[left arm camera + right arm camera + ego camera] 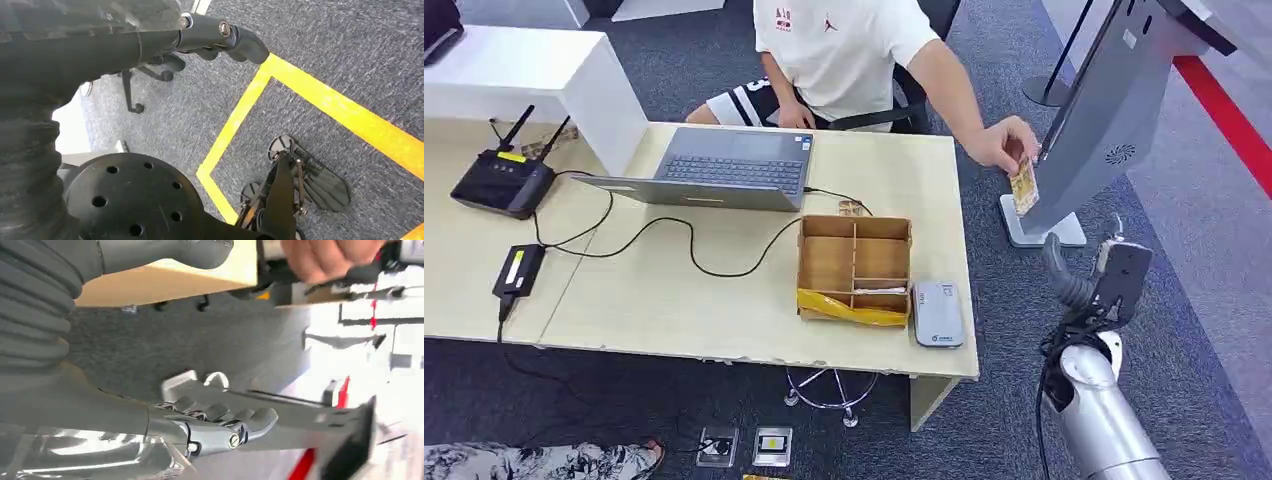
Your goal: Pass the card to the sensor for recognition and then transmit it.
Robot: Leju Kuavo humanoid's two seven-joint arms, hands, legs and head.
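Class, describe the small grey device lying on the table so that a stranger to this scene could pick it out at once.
Start at the pale wooden table and go to its near right corner. Beside the partitioned cardboard box, on the box's right, lies the grey card reader, flat and rounded. Unlike the black router and the laptop, it is light grey.

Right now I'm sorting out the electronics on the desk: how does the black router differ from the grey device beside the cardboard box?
The black router has two antennas sticking up; the grey device is a flat slab with none. The router sits at the desk's far-left end with a cable attached; the grey device lies near the front-right edge, against the cardboard box, with no cable visible. Both rest on the same desk.
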